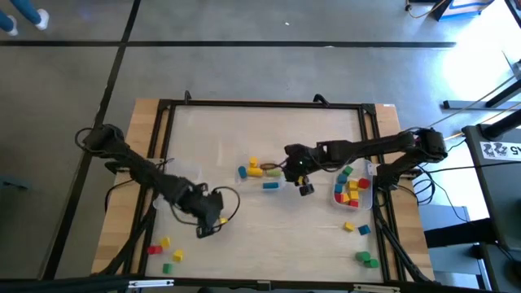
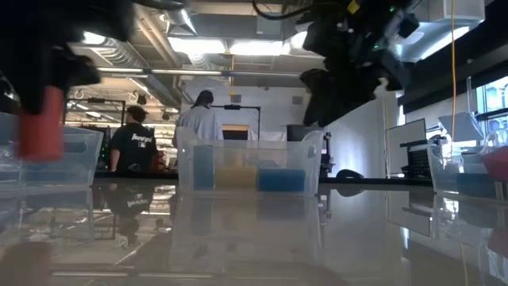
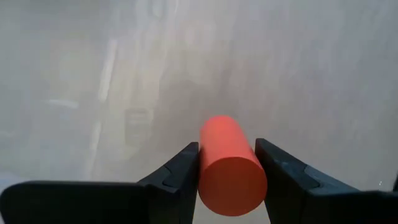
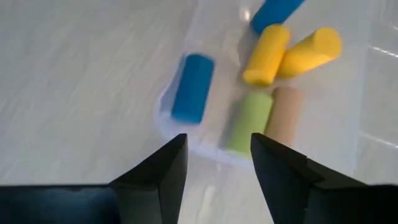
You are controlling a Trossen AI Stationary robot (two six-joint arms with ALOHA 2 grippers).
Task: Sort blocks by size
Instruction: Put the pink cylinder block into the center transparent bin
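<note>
While clamping red cylinder (image 3: 229, 167), left end effector (image 3: 227, 174) low.

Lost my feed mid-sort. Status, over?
Left tool shut on red cylinder, lifted clear of table. Right tool open, empty, above clear bin of long cylinders. Nothing in the way.
</note>
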